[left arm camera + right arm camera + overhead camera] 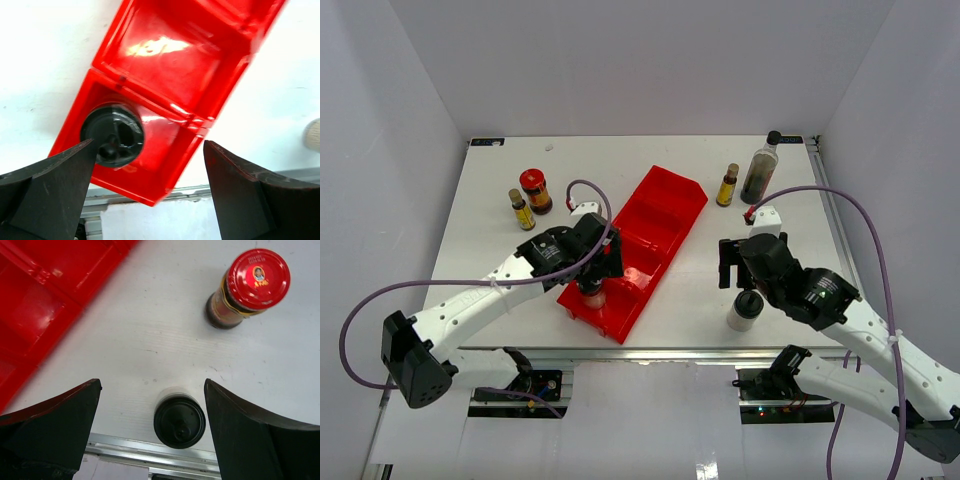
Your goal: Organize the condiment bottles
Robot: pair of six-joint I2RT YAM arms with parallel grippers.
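One red-lidded jar (252,285), right wrist view only, hidden overhead

The bin (660,225) is glossy red, the desk (610,160) white. The black-lidded jar (112,135) has a shiny top. The pale jar (179,421) is whitish under a black lid. The red-lidded jar (250,282) shows a portrait on its lid, a yellow band, brown contents. The tall bottle (758,178) holds dark brown liquid under a black cap. The left tool (149,145) and right tool (153,382) are black.
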